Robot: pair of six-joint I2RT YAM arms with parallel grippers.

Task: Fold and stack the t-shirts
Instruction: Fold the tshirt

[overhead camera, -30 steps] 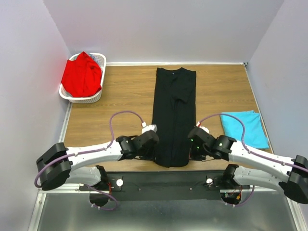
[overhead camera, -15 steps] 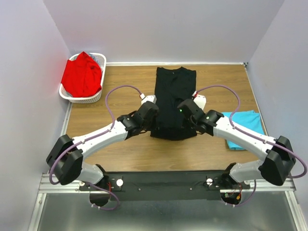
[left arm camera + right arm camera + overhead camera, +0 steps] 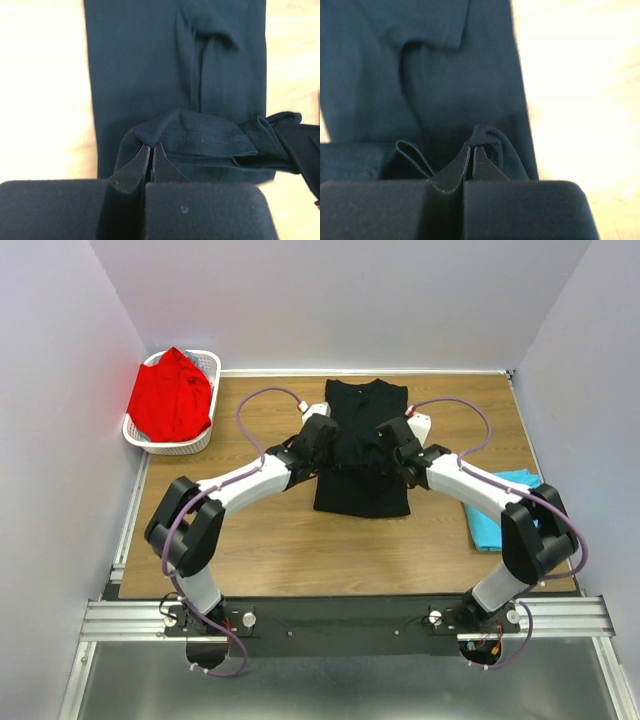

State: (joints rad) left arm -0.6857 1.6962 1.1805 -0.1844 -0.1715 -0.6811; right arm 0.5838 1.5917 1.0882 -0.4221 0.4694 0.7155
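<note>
From above, shows the black t-shirt (image 3: 360, 495) lying mid-table toward the far edge of the table (image 3: 260, 540), collar pointing away from the arms. Shows too the left gripper (image 3: 318, 440) at the shirt's left edge and the right gripper (image 3: 392, 448) at its right edge, yet hides how the jaws stand (black on black there).

From the left wrist, settles it: fingers (image 3: 132, 170) pressed together on a stitched hem, lifting it in a soft loop off the flat layer beneath. From the right wrist, much the same: fingers (image 3: 451, 170) pinched tight on a bunched corner of the same black cloth, with bare wood to the right. The left close view also takes in part of the right gripper.

Wood-grain top, closed in by pale walls at the left, far and right sides; bounded at the near edge by a metal rail (image 3: 350, 615) carrying both arm bases.

At the far left corner, a white basket (image 3: 185, 447) heaped with the red t-shirt (image 3: 170, 395). At the right edge, the turquoise t-shirt (image 3: 487, 530), partly covered by the right arm crossing above it. Over the wood on either side of the black shirt, loops of purple cable (image 3: 255, 405).
</note>
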